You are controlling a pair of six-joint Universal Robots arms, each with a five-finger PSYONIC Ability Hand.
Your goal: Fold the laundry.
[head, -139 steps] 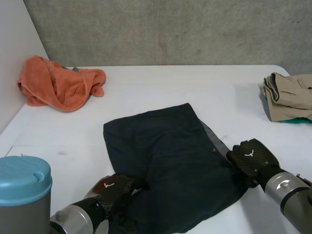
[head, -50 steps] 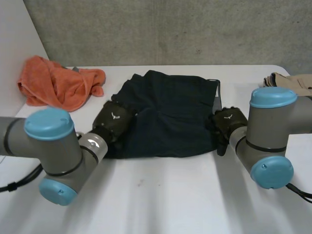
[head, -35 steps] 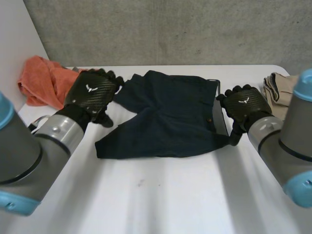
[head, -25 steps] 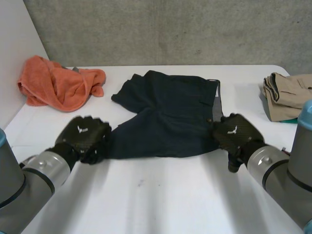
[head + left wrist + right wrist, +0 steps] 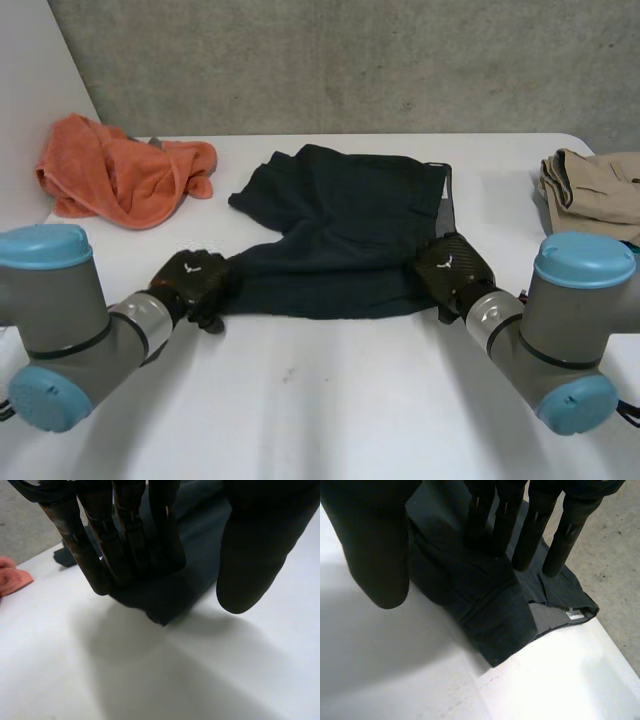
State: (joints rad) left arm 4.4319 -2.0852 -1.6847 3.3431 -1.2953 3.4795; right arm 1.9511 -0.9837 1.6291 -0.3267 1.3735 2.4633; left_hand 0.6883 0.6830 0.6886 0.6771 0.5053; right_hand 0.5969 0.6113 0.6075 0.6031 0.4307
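Left hand (image 5: 193,283) and right hand (image 5: 452,268), both held low, palm down, fingers straight and thumbs spread; left arm (image 5: 62,310) and right arm (image 5: 562,335) angle inward from opposite sides.

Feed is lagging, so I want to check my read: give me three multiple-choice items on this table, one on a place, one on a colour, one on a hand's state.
1. Where on the table is the towel? A far left; B near middle; C far right.
2. What colour are the shorts? A beige; B orange; C dark navy.
3. How are the fingers of the left robot hand? A curled round the towel; B straight, on the shorts' near corner; C lifting the shorts clear.
Answers: 1 A, it lies bunched by the far left edge. 2 C, they show dark navy in all views. 3 B, the left wrist view shows straight fingers on the corner, thumb apart.
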